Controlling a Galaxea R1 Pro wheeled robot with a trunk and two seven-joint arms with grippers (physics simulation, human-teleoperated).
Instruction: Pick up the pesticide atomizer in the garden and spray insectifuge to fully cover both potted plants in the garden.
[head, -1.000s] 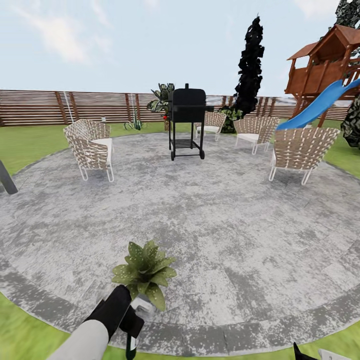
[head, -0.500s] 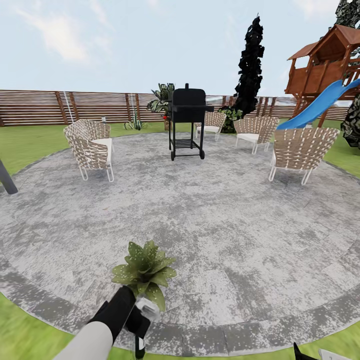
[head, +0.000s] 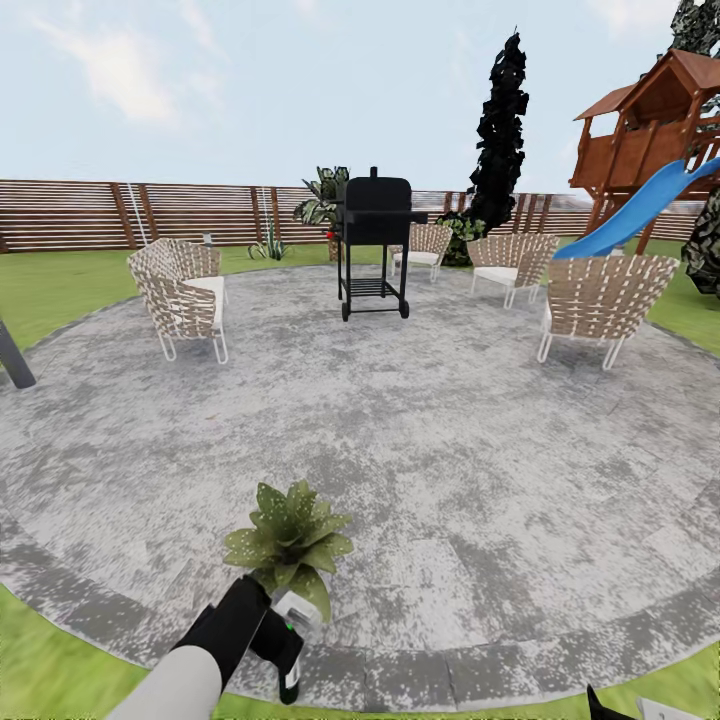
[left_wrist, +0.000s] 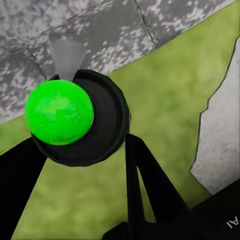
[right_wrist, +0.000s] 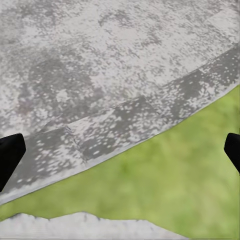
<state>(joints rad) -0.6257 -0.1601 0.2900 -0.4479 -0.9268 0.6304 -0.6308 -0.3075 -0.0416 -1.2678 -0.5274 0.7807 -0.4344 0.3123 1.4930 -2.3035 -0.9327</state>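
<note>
Atomizer in my left gripper (head: 283, 650), right beside the potted plant (head: 289, 545).
My fingers (left_wrist: 150, 190) are clamped on the pesticide atomizer (left_wrist: 77, 117), its spray head short of the leaves at the patio (head: 420, 450) edge; my right gripper (right_wrist: 120, 150) is spread wide, holding nothing.

On the patio (head: 450, 470), a potted plant (head: 289, 545) stood near the front edge just ahead of the left gripper (head: 268, 640), with the grill (head: 374, 245) far behind between chairs (head: 182, 297) left and right.
</note>
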